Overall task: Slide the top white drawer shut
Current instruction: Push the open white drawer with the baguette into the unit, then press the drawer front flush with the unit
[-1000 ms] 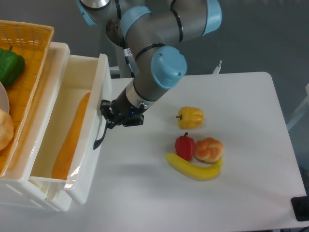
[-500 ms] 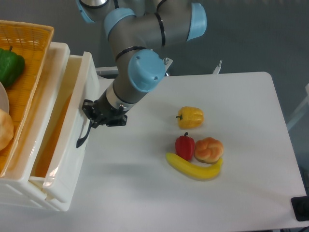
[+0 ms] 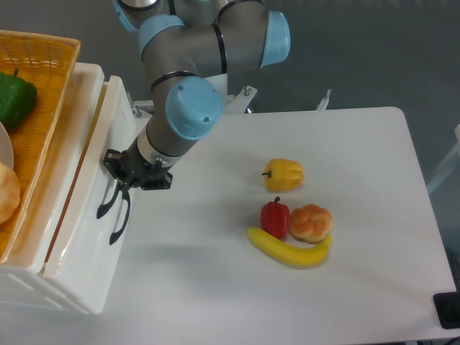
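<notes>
White top white drawer meets the downward-angled end effector; the effector's opening can't be judged.

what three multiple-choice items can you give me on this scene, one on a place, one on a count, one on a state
1. Where is the green pepper?
A. in the yellow basket
B. on the table
C. in the drawer

2. How many peppers lie on the table?
A. one
B. two
C. four

3. How is the top drawer?
A. pulled far out
B. almost closed
C. removed

Answers:
1 A, it sits inside the wicker rim.
2 B, a yellow pepper and a red pepper.
3 B, the hand is at its front and only a thin gap shows.
</notes>
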